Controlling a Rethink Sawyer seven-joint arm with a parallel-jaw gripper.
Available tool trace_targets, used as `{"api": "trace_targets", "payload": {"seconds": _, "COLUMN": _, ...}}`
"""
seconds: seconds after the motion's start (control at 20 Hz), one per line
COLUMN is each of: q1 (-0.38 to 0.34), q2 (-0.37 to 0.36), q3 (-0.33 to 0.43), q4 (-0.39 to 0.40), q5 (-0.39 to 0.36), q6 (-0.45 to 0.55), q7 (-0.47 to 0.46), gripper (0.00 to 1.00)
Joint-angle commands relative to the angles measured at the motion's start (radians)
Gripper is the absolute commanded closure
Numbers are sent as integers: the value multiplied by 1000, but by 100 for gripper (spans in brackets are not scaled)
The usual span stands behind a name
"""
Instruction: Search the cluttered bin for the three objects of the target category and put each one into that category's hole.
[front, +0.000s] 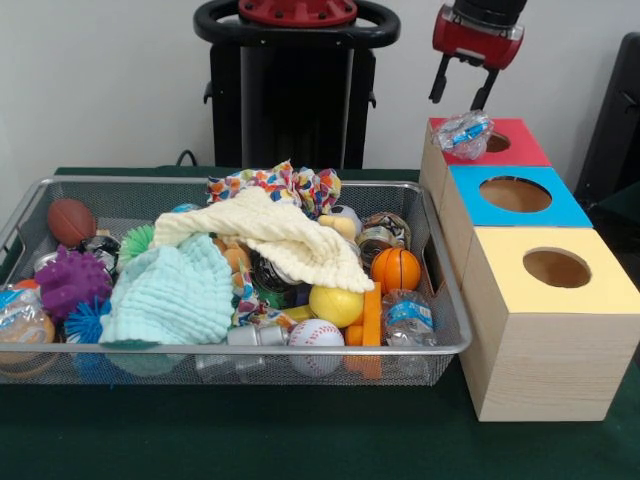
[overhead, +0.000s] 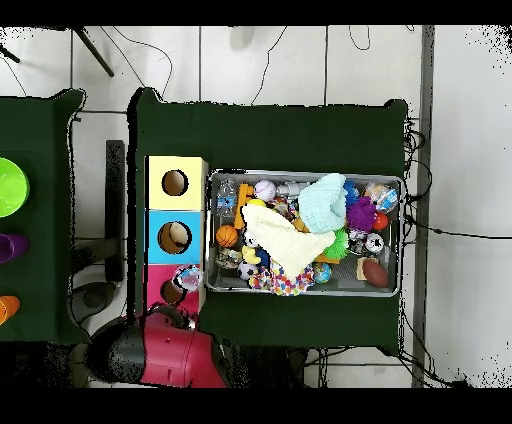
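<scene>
My gripper hangs open and empty just above the red-topped box. A clear crinkly water bottle with a blue label lies on that box's top, beside its hole, partly over its edge; it also shows in the overhead view. The silver wire-mesh bin stands to the left of the boxes. A second bottle stands in the bin's front right corner. A third bottle lies at the bin's front left end.
Blue-topped and yellow-topped wooden boxes with round holes stand in a row with the red one. The bin holds a yellow cloth, a mint cloth, several balls, shiny cans and a purple spiky ball.
</scene>
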Motion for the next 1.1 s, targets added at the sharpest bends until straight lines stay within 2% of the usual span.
{"api": "trace_targets", "payload": {"seconds": 0.05, "q1": -62, "q2": 56, "q3": 104, "q4": -15, "q5": 22, "q6": -24, "q7": 159, "gripper": 0}}
{"api": "trace_targets", "payload": {"seconds": 0.55, "q1": -102, "q2": 87, "q3": 139, "q4": -44, "q5": 14, "q6": -32, "q7": 135, "gripper": 0}}
{"api": "trace_targets", "payload": {"seconds": 0.8, "q1": -92, "q2": 102, "q3": 130, "q4": -77, "q5": 6, "q6": -11, "q7": 136, "gripper": 0}}
{"api": "trace_targets", "payload": {"seconds": 1.1, "q1": -97, "q2": 115, "q3": 145, "q4": -77, "q5": 13, "q6": -27, "q7": 137, "gripper": 0}}
